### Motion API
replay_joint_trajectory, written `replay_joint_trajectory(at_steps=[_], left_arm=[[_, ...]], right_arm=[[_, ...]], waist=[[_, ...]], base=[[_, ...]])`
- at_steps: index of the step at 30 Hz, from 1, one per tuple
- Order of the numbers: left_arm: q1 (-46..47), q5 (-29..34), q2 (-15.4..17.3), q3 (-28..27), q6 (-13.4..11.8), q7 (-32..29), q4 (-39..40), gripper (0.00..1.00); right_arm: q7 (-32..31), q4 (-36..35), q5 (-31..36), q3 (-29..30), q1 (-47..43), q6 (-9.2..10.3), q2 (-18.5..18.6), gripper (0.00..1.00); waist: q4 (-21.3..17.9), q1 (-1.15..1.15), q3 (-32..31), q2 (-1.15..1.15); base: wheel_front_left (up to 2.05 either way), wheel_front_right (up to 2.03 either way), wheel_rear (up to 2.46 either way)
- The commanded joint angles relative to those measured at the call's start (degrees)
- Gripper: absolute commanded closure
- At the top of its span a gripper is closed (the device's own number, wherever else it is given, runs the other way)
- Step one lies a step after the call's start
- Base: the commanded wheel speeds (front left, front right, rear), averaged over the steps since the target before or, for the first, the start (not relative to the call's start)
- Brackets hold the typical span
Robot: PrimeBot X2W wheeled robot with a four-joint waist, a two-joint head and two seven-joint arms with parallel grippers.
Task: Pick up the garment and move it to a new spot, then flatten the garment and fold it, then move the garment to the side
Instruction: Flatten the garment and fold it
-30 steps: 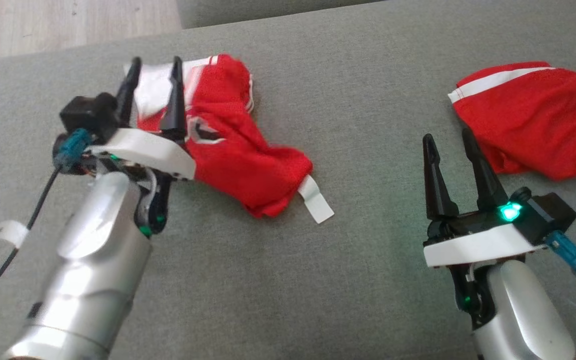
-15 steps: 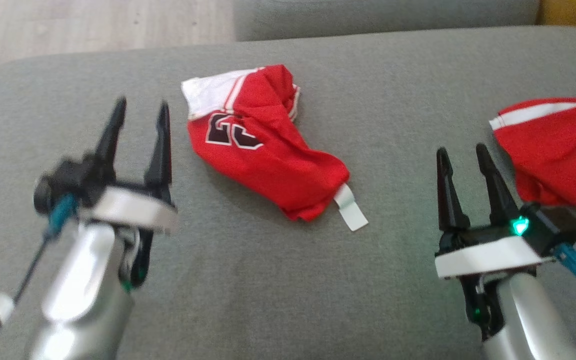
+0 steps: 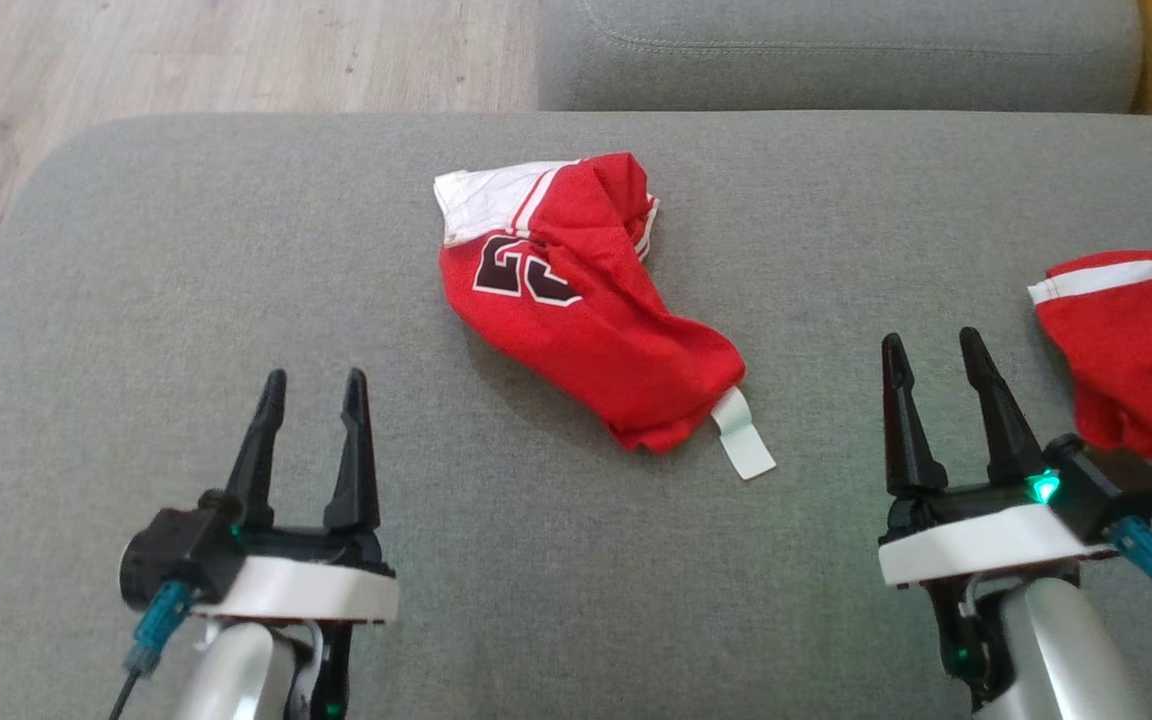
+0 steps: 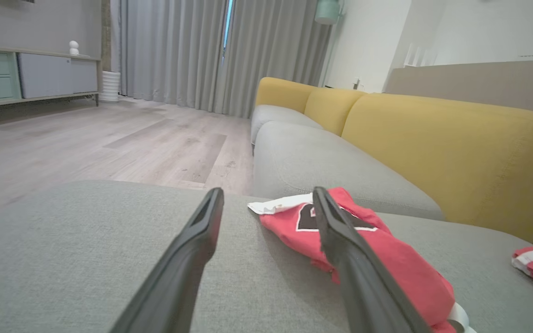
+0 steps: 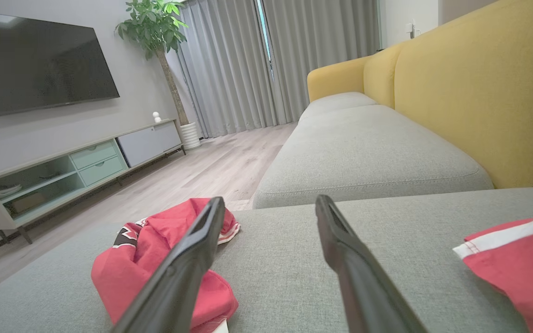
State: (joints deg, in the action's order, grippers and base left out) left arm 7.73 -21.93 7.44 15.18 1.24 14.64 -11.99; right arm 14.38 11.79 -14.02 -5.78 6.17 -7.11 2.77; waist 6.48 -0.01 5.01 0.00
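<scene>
The garment point(image 3: 586, 310) is a red jersey with a white edge and dark numbers. It lies crumpled in the middle of the grey sofa cushion point(image 3: 536, 580), with a white tag point(image 3: 746, 445) sticking out at its near end. My left gripper point(image 3: 314, 378) stands open at the lower left, well clear of the jersey. My right gripper point(image 3: 931, 340) is open at the lower right, also apart from it. In the left wrist view the garment point(image 4: 387, 249) lies ahead and right of the open gripper point(image 4: 266, 190). In the right wrist view the garment point(image 5: 155, 259) sits behind the left finger of the open gripper point(image 5: 269, 199).
A second red garment point(image 3: 1136, 350) with a white stripe lies at the cushion's right edge, just beyond my right gripper. The yellow sofa back point(image 4: 433, 148) rises on the right. Wooden floor point(image 3: 186, 60) lies past the cushion's rounded far left corner. Another grey cushion point(image 3: 836, 60) adjoins at the back.
My left arm has drawn back from over the garment's white corner to the lower left, still open. The head camera has shifted, so the whole scene sits lower and further right.
</scene>
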Motion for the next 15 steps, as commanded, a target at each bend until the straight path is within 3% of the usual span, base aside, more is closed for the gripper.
replay_joint_trajectory(at_steps=[1,9,15], left_arm=[[2.05,0.78,0.01,-2.98,0.42,0.35,2.49,0.0],[2.28,3.06,-1.91,-4.55,2.57,0.35,2.87,0.0],[3.5,3.78,-3.2,-4.39,3.79,0.36,2.2,0.0]], right_arm=[[0.62,-1.55,0.64,-1.57,1.06,-0.37,0.1,0.0],[0.62,0.65,1.95,-2.75,2.35,-0.37,0.1,0.0],[-1.11,10.03,1.43,-5.7,7.38,-0.37,0.1,0.0]], waist=[[0.16,0.01,0.13,0.0],[0.79,0.01,1.28,0.0],[2.42,0.01,3.44,0.0]], base=[[0.0,0.0,0.0],[0.0,0.0,0.0],[0.0,0.0,0.0]])
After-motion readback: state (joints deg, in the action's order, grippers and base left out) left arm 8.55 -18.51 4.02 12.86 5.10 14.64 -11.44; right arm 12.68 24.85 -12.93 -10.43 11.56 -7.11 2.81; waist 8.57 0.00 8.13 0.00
